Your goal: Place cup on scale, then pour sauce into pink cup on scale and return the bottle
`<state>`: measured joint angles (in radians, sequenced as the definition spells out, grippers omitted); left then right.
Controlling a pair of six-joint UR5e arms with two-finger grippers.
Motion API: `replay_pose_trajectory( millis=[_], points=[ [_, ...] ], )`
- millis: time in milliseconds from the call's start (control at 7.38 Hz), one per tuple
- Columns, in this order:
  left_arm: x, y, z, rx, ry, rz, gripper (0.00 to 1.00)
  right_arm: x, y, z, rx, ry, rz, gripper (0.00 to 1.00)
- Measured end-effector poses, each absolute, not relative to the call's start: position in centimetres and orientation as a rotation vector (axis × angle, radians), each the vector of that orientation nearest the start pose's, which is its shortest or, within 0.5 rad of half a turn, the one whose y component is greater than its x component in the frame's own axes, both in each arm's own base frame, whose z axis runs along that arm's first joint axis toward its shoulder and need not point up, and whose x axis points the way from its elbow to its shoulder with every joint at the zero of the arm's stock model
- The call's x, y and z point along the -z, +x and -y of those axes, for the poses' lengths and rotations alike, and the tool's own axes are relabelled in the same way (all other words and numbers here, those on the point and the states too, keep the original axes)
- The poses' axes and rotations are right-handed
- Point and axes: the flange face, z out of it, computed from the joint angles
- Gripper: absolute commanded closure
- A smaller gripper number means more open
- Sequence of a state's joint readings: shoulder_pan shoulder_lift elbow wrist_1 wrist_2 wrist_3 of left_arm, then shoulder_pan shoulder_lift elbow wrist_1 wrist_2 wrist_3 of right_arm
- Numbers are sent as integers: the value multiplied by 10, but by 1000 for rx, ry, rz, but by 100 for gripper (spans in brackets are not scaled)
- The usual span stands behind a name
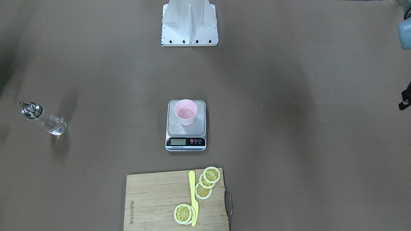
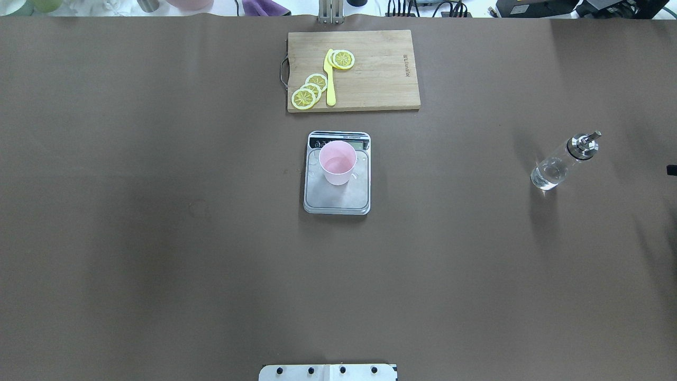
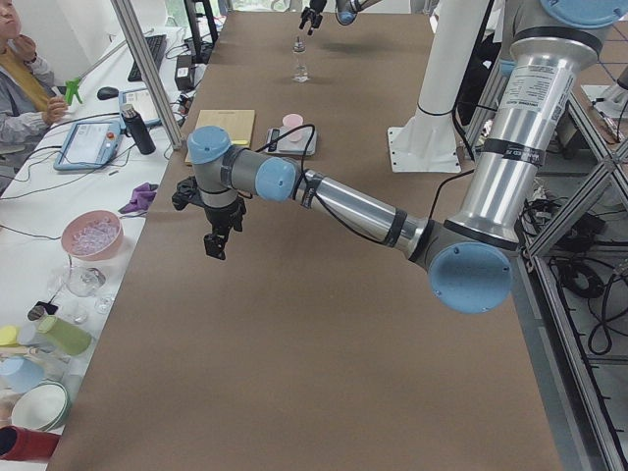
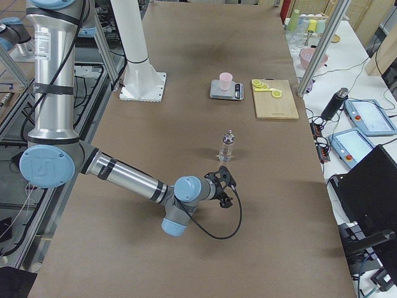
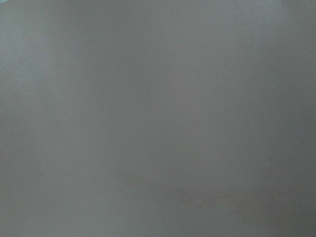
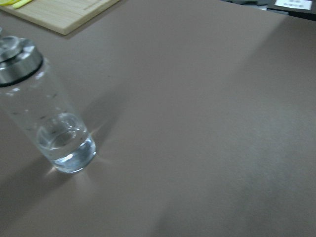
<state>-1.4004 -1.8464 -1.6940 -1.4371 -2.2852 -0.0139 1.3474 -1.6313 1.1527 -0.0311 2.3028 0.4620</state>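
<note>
The pink cup (image 1: 185, 112) stands upright on the steel scale (image 1: 186, 136) at mid-table; both also show in the overhead view, cup (image 2: 337, 161) on scale (image 2: 338, 201). The glass bottle (image 2: 563, 161) with the silver spout stands free on the table at the robot's right, clear sauce (image 6: 64, 143) low in it. My right gripper (image 4: 224, 186) hovers just beside the bottle (image 4: 226, 146), apart from it. My left gripper (image 3: 218, 231) hangs over bare table far to the left. Both grippers are open.
A bamboo cutting board (image 2: 381, 69) with lemon slices (image 2: 309, 90) and a yellow knife (image 2: 330, 79) lies beyond the scale. The robot's white base (image 1: 189, 22) stands at the near edge. A cluttered side table (image 3: 69, 245) runs along the far edge.
</note>
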Motion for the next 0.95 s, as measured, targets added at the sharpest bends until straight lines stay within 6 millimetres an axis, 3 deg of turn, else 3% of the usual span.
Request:
replay_pose_trajectory(
  millis=[271,542,678,949],
  points=[
    [-465,32,594,-243,191,-728,2,-715,-12,492,39,558,898,0],
    [-470,32,591,-241,183,-724,2,-699,9,549,-103,336,865,0],
    [-472,32,591,-240,180,-723,2,-686,6,567,-138,235,850,0],
    [-477,32,590,-240,174,-721,2,-656,-18,581,-79,85,808,0]
  ],
)
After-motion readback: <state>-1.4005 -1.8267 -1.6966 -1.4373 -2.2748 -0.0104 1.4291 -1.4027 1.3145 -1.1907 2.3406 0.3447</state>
